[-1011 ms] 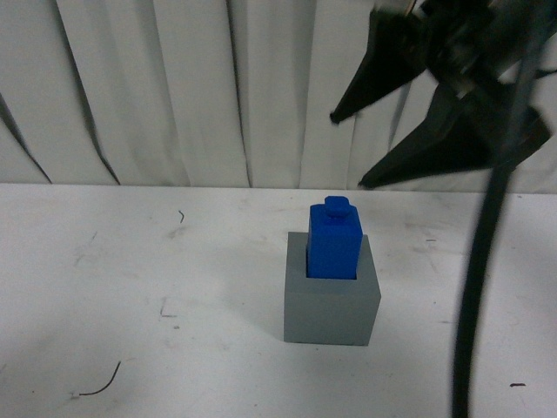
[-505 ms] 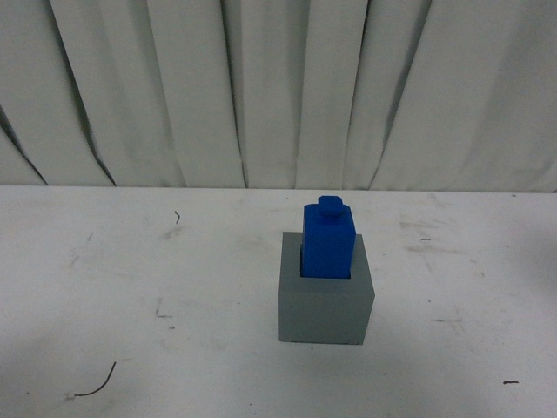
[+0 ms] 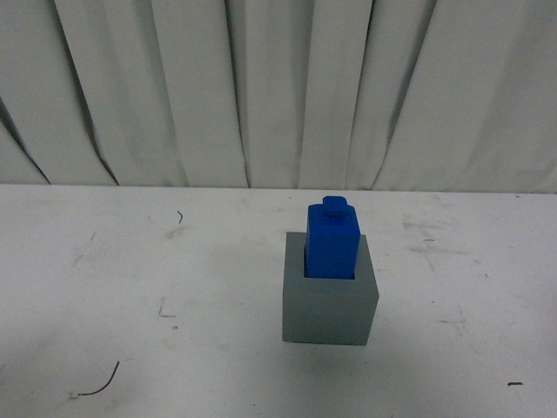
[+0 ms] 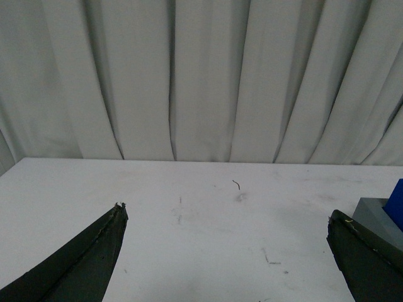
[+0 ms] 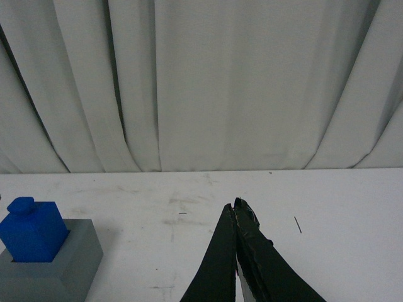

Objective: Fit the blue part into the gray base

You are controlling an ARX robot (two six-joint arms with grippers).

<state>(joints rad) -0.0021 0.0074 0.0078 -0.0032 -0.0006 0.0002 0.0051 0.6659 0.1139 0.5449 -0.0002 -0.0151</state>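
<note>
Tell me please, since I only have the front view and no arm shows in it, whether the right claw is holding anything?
Observer: No. The right claw is shut on nothing, above bare table.
Operator: And the left one?
Observer: The left claw is open and empty.
Operator: Where is it relative to the parts?
Observer: In the left wrist view, the gray base and blue part sit just beyond one of its fingers, outside the opening.
</note>
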